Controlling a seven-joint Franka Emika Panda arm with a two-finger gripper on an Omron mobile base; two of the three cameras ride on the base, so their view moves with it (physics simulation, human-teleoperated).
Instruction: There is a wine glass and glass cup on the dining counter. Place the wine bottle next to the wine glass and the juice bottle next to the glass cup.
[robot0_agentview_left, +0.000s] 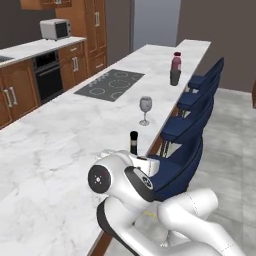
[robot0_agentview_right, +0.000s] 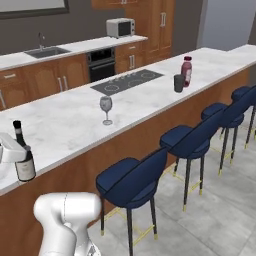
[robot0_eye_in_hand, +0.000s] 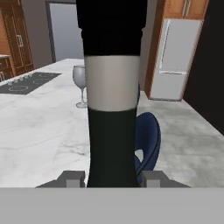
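Observation:
The wine bottle (robot0_eye_in_hand: 111, 109), black with a pale label band, stands upright between my two fingertips in the hand view. My gripper (robot0_eye_in_hand: 111, 179) is shut on its shoulder. From the right base view the wine bottle (robot0_agentview_right: 23, 155) is near the front edge of the dining counter (robot0_agentview_right: 65, 125), with my gripper (robot0_agentview_right: 20, 159) reaching it from the left. The wine glass (robot0_agentview_right: 106, 108) stands further along the counter, apart from the bottle. Far down the counter the magenta juice bottle (robot0_agentview_right: 186, 70) stands right beside the dark glass cup (robot0_agentview_right: 179, 83). My arm hides all but the neck of the wine bottle (robot0_agentview_left: 133, 142).
A grey cooktop (robot0_agentview_left: 110, 84) is set into the counter beyond the wine glass (robot0_agentview_left: 145, 109). Several blue stools (robot0_agentview_right: 135, 182) line the counter's front side. A back worktop with a sink (robot0_agentview_right: 46, 51), oven and microwave (robot0_agentview_right: 120, 27) runs along the wall.

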